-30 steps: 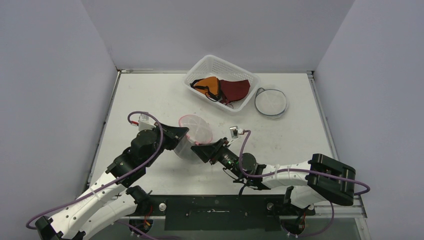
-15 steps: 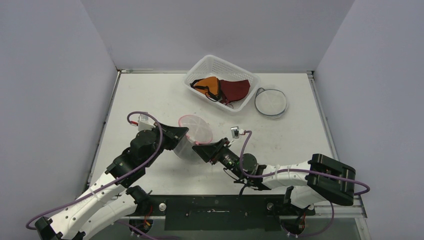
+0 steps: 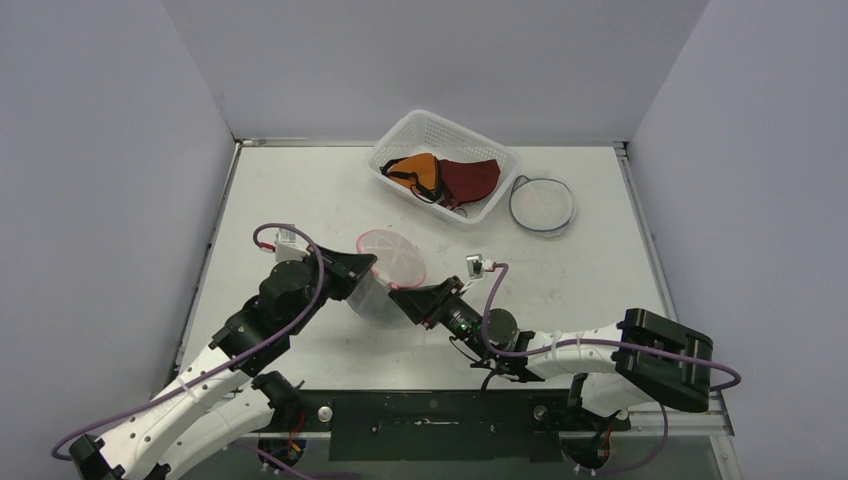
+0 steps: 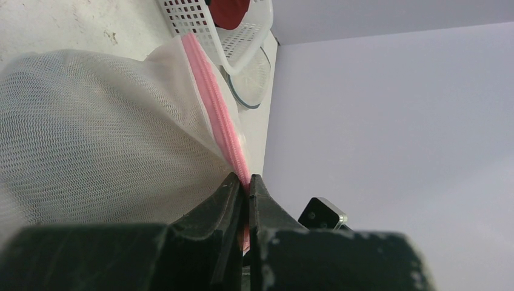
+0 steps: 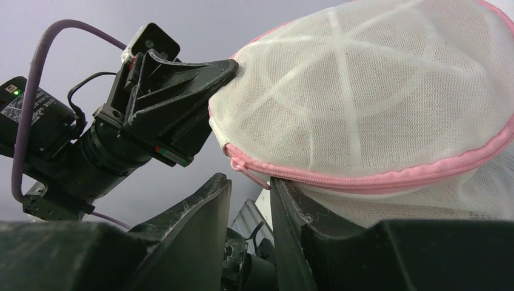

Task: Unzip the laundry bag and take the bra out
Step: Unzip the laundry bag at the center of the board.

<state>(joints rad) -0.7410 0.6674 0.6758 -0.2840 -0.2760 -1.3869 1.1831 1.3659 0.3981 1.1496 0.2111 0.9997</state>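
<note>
Left gripper (image 4: 245,182) has its jaws pressed together on the pink seam of the white mesh dome-shaped laundry bag (image 3: 385,268), holding it propped up off the white table (image 3: 300,190) between the two arms. No bra shows through the mesh, so presumably it sits inside. Just right of the bag, the right gripper (image 5: 250,182) has its fingers a narrow gap apart, with the small pink zip pull (image 5: 247,171) dangling at their tips, not clamped as far as I can tell. From that pull the pink zip (image 5: 394,176) runs away rightward along the bag's rim, so the right arm is the nearer one and the drag should follow that line. Against the earlier view, the right wrist has edged slightly away from the bag; bag and left arm look unchanged
</note>
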